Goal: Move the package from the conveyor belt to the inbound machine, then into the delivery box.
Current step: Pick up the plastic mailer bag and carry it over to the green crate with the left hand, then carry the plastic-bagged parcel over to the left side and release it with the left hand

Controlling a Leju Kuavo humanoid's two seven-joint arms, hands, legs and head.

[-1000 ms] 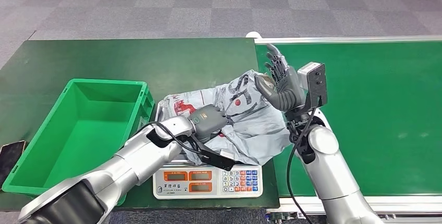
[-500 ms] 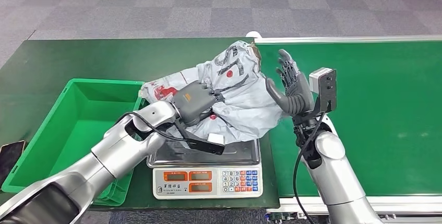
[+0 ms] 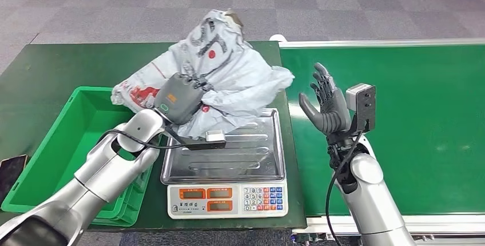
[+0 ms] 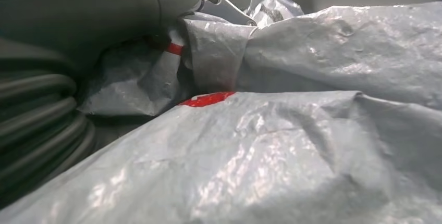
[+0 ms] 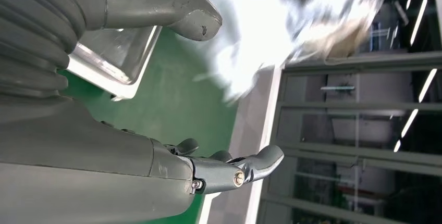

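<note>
The package (image 3: 223,74) is a crumpled grey plastic mail bag with red and dark print. My left hand (image 3: 178,98) grips it and holds it in the air above the left part of the scale's steel tray (image 3: 251,154), toward the green box (image 3: 91,143). In the left wrist view the bag's grey plastic (image 4: 292,146) lies right against the camera. My right hand (image 3: 326,104) is raised over the conveyor belt (image 3: 412,126), palm toward the bag, fingers spread, holding nothing; the right wrist view shows its thumb (image 5: 187,18) apart from the blurred bag (image 5: 271,31).
The scale has a keypad and orange displays (image 3: 229,195) facing me at the table's front edge. The green box stands empty to the left of the scale on the dark green table (image 3: 114,66). A dark flat object (image 3: 11,169) lies beside the box's left wall.
My left hand has lifted the package off the scale tray and carried it up and to the left. My right hand has drawn back to the right over the belt.
</note>
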